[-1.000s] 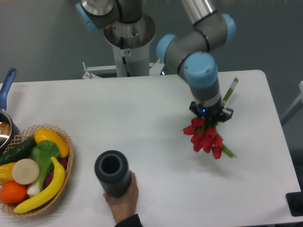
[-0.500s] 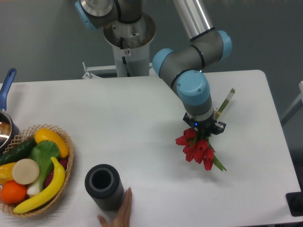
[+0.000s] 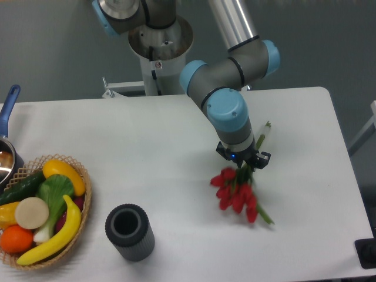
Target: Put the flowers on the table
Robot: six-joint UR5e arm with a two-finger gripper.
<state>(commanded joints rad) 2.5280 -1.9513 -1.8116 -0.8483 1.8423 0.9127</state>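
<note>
Black two-finger gripper (image 3: 242,160) opening around thin green stems of the small red tulip bunch (image 3: 236,189), blooms hanging low over right-centre of the large white matte tabletop (image 3: 176,158), dark ribbed cylindrical vase (image 3: 129,231) and wicker fruit basket (image 3: 73,235) at left.

1. Back wall (image 3: 53,47) is plain dull grey-blue, no windows in view.
2. Light is soft & even, only faint shadows.
3. Far side, behind the tabletop: pale metal frame/bracket (image 3: 126,88), low down.
4. Right edge: a pale slanted bar (image 3: 361,140), can't tell what it belongs to.
5. Near right corner: small dark block (image 3: 367,254), partly cut off.
</note>
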